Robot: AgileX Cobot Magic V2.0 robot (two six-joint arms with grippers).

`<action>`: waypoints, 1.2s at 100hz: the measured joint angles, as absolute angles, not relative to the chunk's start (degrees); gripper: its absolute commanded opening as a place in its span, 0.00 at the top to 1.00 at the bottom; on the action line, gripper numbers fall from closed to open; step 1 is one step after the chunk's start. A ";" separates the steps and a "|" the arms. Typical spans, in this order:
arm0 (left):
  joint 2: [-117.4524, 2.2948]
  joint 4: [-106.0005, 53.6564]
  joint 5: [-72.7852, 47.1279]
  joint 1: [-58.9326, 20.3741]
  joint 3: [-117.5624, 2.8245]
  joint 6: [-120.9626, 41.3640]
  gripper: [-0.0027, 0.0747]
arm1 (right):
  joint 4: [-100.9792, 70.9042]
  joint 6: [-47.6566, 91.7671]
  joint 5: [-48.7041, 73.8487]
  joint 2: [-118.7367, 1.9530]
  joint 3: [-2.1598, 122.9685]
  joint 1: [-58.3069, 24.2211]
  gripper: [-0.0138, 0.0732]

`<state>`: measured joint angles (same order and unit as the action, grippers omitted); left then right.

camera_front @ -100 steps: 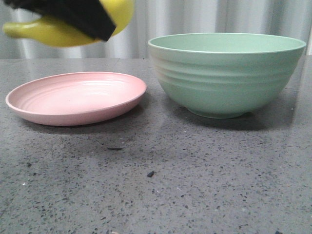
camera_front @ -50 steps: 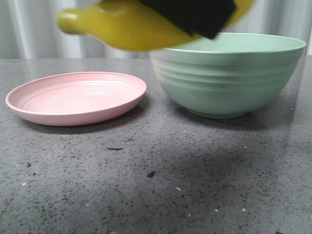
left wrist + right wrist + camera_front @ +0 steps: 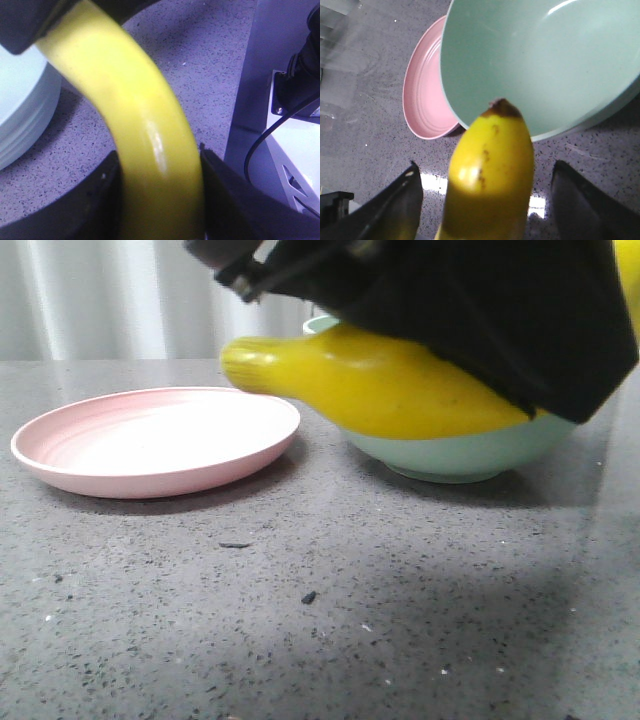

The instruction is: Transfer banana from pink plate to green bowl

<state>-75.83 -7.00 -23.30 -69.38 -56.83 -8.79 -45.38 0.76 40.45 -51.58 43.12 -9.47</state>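
Front view: the banana [image 3: 400, 390] hangs in front of the green bowl [image 3: 460, 455] and clear of the worktop [image 3: 300, 620], its narrow end pointing to 9 o'clock. A black arm part [image 3: 480, 310] covers the banana's top and middle. Together they hide the bowl except its base and a bit of rim. I cannot tell from here which arm this part belongs to. The pink plate [image 3: 150, 440] sits bare at the bowl's 9 o'clock, just beside it.

Left wrist view: the left pincer [image 3: 159, 160] is closed on the banana, both black fingers pressed against its sides. The fruit's ends are cut off by the frame. A slice of the bowl's ridged wall shows at one edge, and a white housing [image 3: 295, 150] with a black cable at the other.

Right wrist view: the right pincer [image 3: 485, 170] stands wide apart. The banana's dark tip rises between its fingers, with worktop showing on each side, so they grip nothing. The tip overlaps the bowl's near rim; how high above it cannot be judged. The bowl hides part of the plate.
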 measured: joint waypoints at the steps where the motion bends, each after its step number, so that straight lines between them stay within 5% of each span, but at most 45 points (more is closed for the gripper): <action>1: -75.83 -7.00 -23.30 -69.38 -56.83 -8.79 0.70 | -45.38 0.76 40.45 -51.57 43.12 -9.47 0.37; 22: -75.83 -7.00 -23.30 -69.38 -56.83 -8.79 0.68 | -45.64 0.87 40.57 -51.78 43.12 -9.47 0.69; 38: -75.83 -7.00 -23.21 -69.38 -56.83 -8.79 0.46 | -46.12 0.75 40.57 -51.78 43.12 -9.47 0.84; 44: -75.83 -7.00 -22.94 -69.38 -56.83 -8.79 0.40 | -46.00 0.85 40.57 -51.78 43.12 -9.47 0.86; 83: -64.79 -5.75 -22.84 -63.56 -56.83 -8.79 0.40 | -45.68 5.16 37.75 -51.81 47.53 -9.47 0.87; 120: -54.16 -5.75 -21.17 -60.07 -56.83 -8.79 0.40 | -41.71 12.49 18.35 -58.07 50.14 -9.47 0.86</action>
